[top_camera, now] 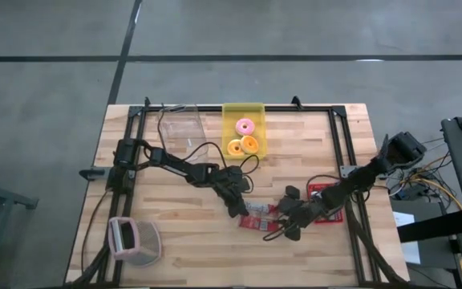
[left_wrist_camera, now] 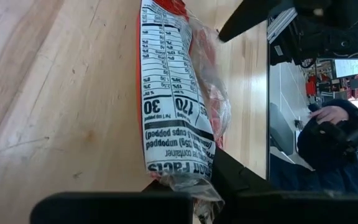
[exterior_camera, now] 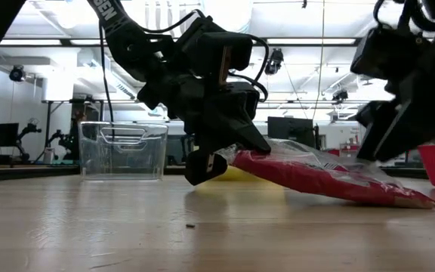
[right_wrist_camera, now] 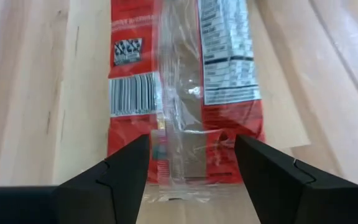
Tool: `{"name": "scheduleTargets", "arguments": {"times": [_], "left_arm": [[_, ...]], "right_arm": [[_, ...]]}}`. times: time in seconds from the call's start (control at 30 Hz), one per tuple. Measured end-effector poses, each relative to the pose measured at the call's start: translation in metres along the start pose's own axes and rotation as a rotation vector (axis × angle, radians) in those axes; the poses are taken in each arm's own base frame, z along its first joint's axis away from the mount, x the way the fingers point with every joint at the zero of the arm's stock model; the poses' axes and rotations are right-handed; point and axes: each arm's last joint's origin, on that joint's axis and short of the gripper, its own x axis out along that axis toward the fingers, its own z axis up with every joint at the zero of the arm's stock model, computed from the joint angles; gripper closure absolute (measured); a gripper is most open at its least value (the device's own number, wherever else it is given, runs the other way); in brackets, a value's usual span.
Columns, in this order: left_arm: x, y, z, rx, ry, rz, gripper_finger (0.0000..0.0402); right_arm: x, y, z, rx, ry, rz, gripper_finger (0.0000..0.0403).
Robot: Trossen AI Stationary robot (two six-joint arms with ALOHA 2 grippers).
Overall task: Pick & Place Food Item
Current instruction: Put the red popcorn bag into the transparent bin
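My left hand [top_camera: 237, 210] is clenched on one end of the red bag [top_camera: 257, 215], which lies a little toward the near edge of the surface [top_camera: 183, 241], about midway between the side edges. In the low view that end of the bag [exterior_camera: 308, 175] is lifted off the wood under my left hand [exterior_camera: 206, 165], while the far end slopes down and touches the surface. The left wrist view shows the bag's [left_wrist_camera: 178, 93] nutrition label running away from my fingers [left_wrist_camera: 229, 177], the crinkled clear seam pinched between them. My right hand [top_camera: 283, 229] sits at the bag's other end, fingers spread and released; in the right wrist view the two fingers [right_wrist_camera: 114, 177] stand either side of the bag's [right_wrist_camera: 185, 74] sealed edge without touching it, barcode and label facing up. At the middle of the far edge stands a yellow tray [top_camera: 257, 112] holding a pink donut [top_camera: 245, 126] and two orange ones [top_camera: 243, 146]. Just beside it, toward the left edge, is a clear tub [top_camera: 181, 128], also seen behind my arm in the low view [exterior_camera: 123, 149]. A pink-rimmed container [top_camera: 132, 239] rests near the near left corner, and a red bin [top_camera: 327, 201] lies by the right edge under my right arm.
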Motion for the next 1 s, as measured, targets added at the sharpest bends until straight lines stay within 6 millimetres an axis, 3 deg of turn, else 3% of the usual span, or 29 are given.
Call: {"name": "scheduleTargets", "arguments": {"times": [0.23,0.77,1.0], "left_arm": [[0.000,0.000,0.000,0.000,0.000,0.000,0.0385],[0.000,0.000,0.000,-0.003,0.001,-0.001,0.0385],[0.000,0.000,0.000,0.001,0.000,-0.001,0.0385]], "right_arm": [[-0.026,-0.004,0.010,0.008,-0.022,0.013,0.0170],[-0.116,-0.017,0.032,0.046,-0.248,0.213,0.0170],[-0.134,-0.021,0.030,-0.019,-0.317,0.267,0.0170]]}}
